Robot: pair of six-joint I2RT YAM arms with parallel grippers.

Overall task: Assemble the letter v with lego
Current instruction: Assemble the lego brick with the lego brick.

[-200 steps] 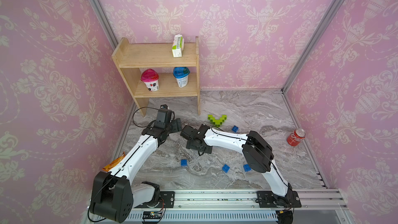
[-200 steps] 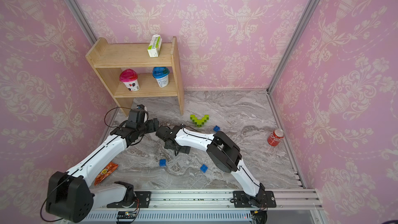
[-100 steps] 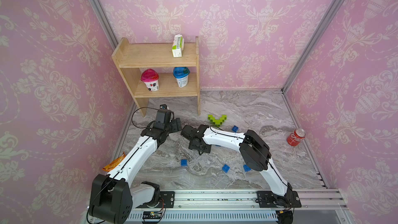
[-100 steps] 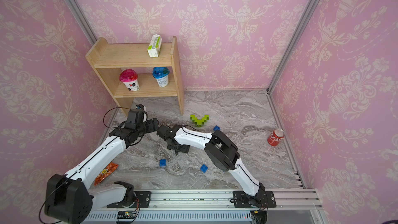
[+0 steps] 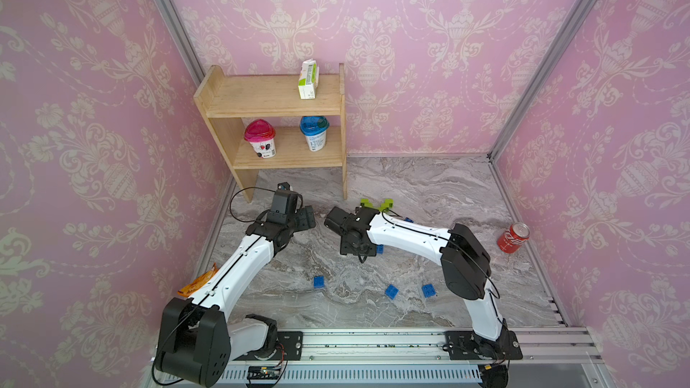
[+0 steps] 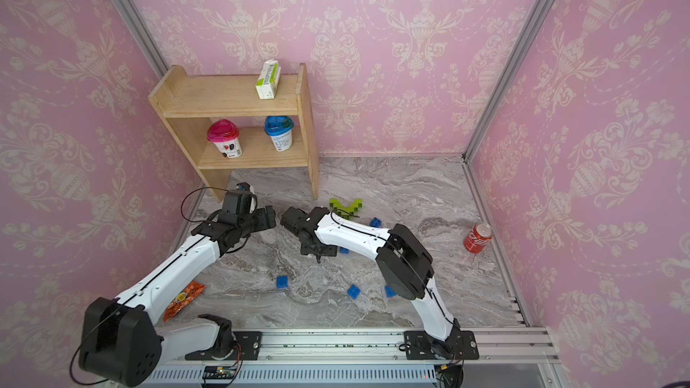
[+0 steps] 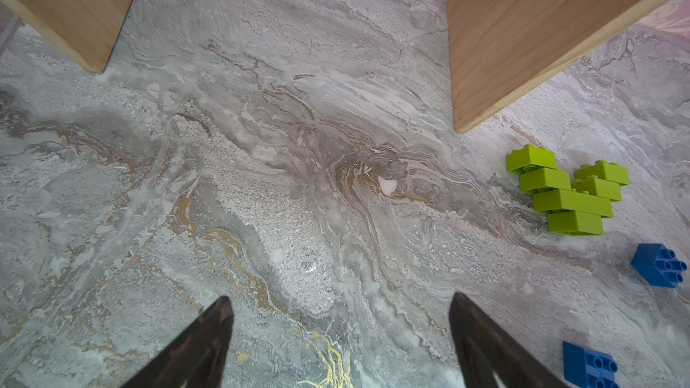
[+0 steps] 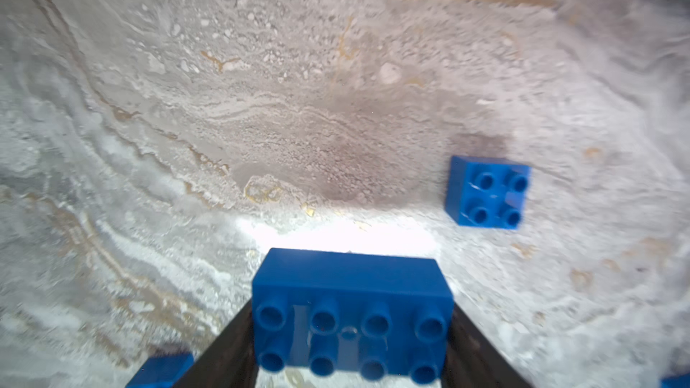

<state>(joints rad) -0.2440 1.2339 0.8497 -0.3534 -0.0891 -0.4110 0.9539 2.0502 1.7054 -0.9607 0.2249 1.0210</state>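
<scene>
My right gripper is clamped on a long blue brick; left gripper hangs open near the green V.

Premises are presenting as a staged robotics lab cell: pink damask wall panels are standing in aluminium framing, two white arms are sitting bolted to a front rail, and a marble-print table is carrying a small wooden shelf.

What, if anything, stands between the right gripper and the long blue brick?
Nothing visible. In the right wrist view the long blue brick sits directly inside the right gripper, with a finger against each of its ends. A square blue brick lies apart, out of the way.
</scene>
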